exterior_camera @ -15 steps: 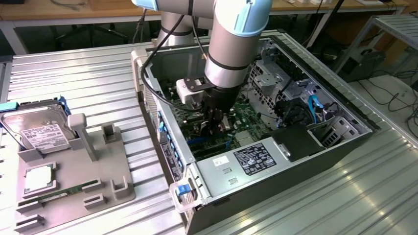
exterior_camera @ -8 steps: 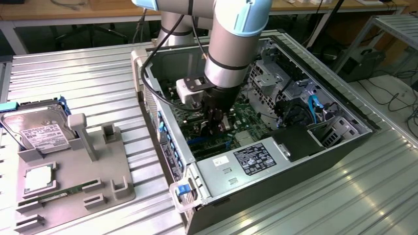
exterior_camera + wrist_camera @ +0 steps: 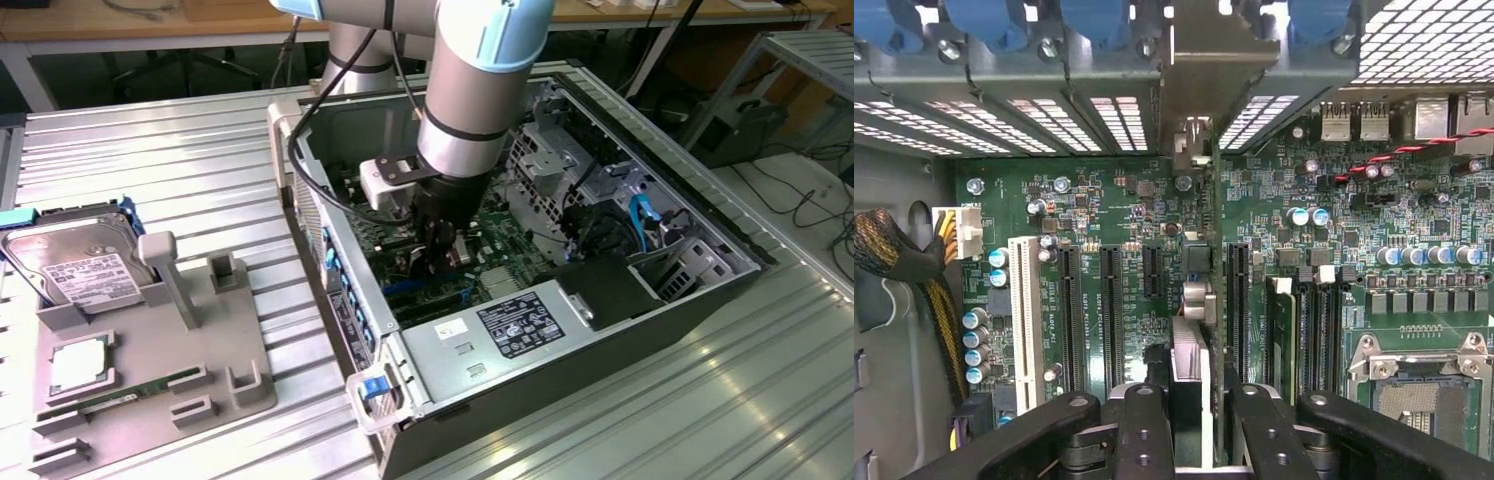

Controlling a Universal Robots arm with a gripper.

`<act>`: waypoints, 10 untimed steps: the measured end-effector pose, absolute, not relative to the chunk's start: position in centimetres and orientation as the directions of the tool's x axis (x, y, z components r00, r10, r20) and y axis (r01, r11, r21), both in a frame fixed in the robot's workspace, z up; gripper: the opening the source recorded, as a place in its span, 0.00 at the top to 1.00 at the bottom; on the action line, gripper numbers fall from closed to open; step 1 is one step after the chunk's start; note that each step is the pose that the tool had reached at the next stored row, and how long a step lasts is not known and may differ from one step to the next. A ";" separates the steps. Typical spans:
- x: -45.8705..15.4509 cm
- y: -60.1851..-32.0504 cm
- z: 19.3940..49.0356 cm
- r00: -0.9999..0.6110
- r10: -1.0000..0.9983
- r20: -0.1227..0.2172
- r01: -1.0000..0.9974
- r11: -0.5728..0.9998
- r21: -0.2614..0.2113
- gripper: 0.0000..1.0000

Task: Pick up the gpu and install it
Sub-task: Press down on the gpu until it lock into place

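My gripper (image 3: 438,262) is deep inside the open computer case (image 3: 694,290), low over the green motherboard (image 3: 1104,215). In the wrist view the gripper (image 3: 1194,410) is shut on the gpu (image 3: 1192,350), which I see edge-on between the black fingers (image 3: 1144,430). The card stands upright among the black expansion slots (image 3: 1109,310). Its pale metal bracket (image 3: 1199,90) reaches the case's rear slot openings, between the blue clips. I cannot tell whether the card's edge is fully down in a slot.
On the exterior view's left a grey fixture tray (image 3: 200,370) holds a hard drive (image 3: 80,270), a processor (image 3: 80,365) and a RAM stick (image 3: 120,397). Inside the case are the power supply (image 3: 527,325), a white slot (image 3: 1024,310), a cable bundle (image 3: 894,260) and the CPU socket (image 3: 1419,390).
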State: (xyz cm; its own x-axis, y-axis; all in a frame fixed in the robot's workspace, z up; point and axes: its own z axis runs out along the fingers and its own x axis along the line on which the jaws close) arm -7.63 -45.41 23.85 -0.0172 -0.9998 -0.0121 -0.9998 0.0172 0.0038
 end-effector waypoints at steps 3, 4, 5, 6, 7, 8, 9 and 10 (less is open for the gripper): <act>-7.6 -45.4 23.9 -0.017 -1.000 -0.012 -1.000 0.017 0.004 0.72; -7.6 -45.4 23.9 -0.017 -1.000 -0.012 -1.000 0.017 0.004 0.72; -7.6 -45.4 23.9 -0.017 -1.000 -0.012 -1.000 0.017 0.004 0.72; -7.7 -45.4 23.9 -0.017 -1.000 -0.012 -1.000 0.017 0.004 0.72; -7.7 -45.4 23.8 -0.017 -1.000 -0.012 -1.000 0.017 0.004 0.72; -7.8 -45.4 23.8 -0.017 -1.000 -0.012 -1.000 0.017 0.004 0.72; -7.8 -45.4 23.8 -0.017 -1.000 -0.012 -1.000 0.017 0.004 0.72; -7.8 -45.4 23.8 -0.017 -1.000 -0.012 -1.000 0.017 0.004 0.72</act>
